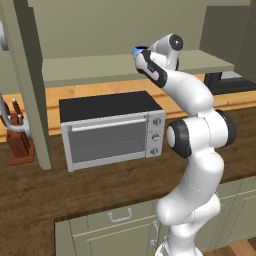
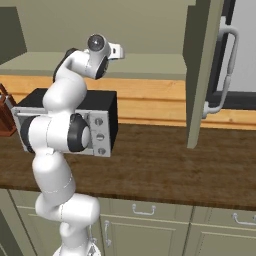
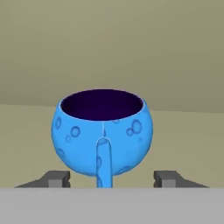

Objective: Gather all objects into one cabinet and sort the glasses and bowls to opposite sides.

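Note:
A small bright-blue speckled mug [image 3: 103, 131] with a dark inside and a thin handle facing me stands upright on the olive-green cabinet's flat shelf [image 3: 183, 144]. My gripper [image 3: 111, 177] is level with its lower half, one dark fingertip [image 3: 57, 178] on each side, open, with a gap between the tips and the mug's sides. In the left base view the mug [image 1: 139, 49] peeks out just behind the hand on the shelf [image 1: 90, 67], with the arm reaching up to it. The dish is out of view.
A black and silver toaster oven [image 1: 112, 127] sits on the wooden counter [image 1: 75, 190] under the shelf. The open cabinet door [image 2: 200, 75] with its long grey handle [image 2: 226, 70] hangs to the right. Another door panel [image 1: 27, 80] and a knife block [image 1: 20, 142] are on the left.

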